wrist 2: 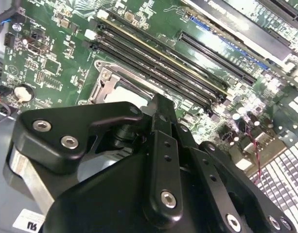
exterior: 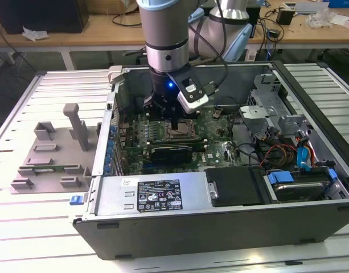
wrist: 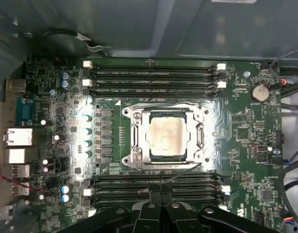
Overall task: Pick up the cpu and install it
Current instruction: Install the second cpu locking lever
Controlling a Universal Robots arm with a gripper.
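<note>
**CPU seated in socket, gripper just above it**

You have the gripper [exterior: 173, 126] down inside the case [exterior: 220, 227], over the middle of the board [wrist: 246, 131]. In the first wrist view the cpu [wrist: 164, 136] lies flat in the socket [wrist: 134, 116], its pale metal top showing inside the metal frame, memory slots [wrist: 153, 77] on both sides. It looks square to the frame, so placement appears done, though you can't confirm from here that it is fully seated.

The fingers are pressed together. Nothing is seen pinched between them.

In the exterior view the grey tray [exterior: 54, 153] sits outside the case on that view's left, well apart from the arm.

Handling, as a judgement: the chip is light, stiff and thin, with a smooth lid that will slip under a loose pinch. The underside contacts and the socket pins are fragile, so treat any sideways drag or tilt as a risk. Take hold on two opposite edges, never on the lid face or underside, and keep it level.
</note>
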